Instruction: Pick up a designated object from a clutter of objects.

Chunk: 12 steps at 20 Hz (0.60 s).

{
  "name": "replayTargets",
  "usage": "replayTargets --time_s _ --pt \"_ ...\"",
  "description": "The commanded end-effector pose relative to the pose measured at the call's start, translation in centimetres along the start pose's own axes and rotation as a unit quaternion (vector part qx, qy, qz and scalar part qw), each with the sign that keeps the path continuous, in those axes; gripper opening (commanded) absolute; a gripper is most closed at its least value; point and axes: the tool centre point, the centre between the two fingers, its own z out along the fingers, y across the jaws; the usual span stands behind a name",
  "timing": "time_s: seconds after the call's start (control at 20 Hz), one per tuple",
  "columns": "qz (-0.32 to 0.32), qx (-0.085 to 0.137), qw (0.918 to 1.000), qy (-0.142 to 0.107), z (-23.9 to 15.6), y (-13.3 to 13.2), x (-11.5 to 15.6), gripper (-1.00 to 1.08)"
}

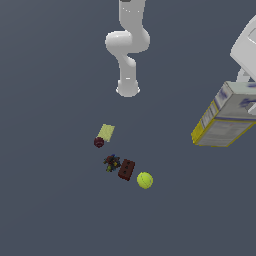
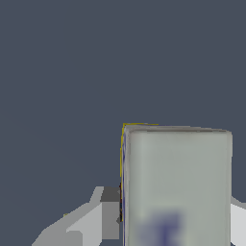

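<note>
The designated object, a grey-white carton box [image 1: 225, 117] with yellow edges and blue marks, hangs high at the exterior view's right, well away from the clutter. My gripper [image 1: 249, 103] is shut on its upper end, mostly cut off by the picture's edge. In the wrist view the box [image 2: 178, 182] fills the space between my two fingers [image 2: 109, 211], and the gripper [image 2: 175, 218] grips both its sides. On the floor lies the clutter of objects: a pale yellow-green card [image 1: 105, 132], a maroon ball [image 1: 99, 142], a dark toy [image 1: 111, 162], a red-brown brick [image 1: 126, 169] and a tennis ball [image 1: 145, 180].
The arm's white base [image 1: 128, 87] stands behind the clutter, with the arm's links rising above it. The floor is a plain dark grey surface [image 1: 50, 200] all around.
</note>
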Motion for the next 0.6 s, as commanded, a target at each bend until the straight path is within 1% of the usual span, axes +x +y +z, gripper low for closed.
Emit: replayTargets --time_s 0.0,0.55 --pt "0.000 0.000 1.0000 0.000 -0.8 0.4 0.2 -1.00" --pt "0.000 0.000 1.0000 0.000 -2.7 1.5 0.7 -1.00"
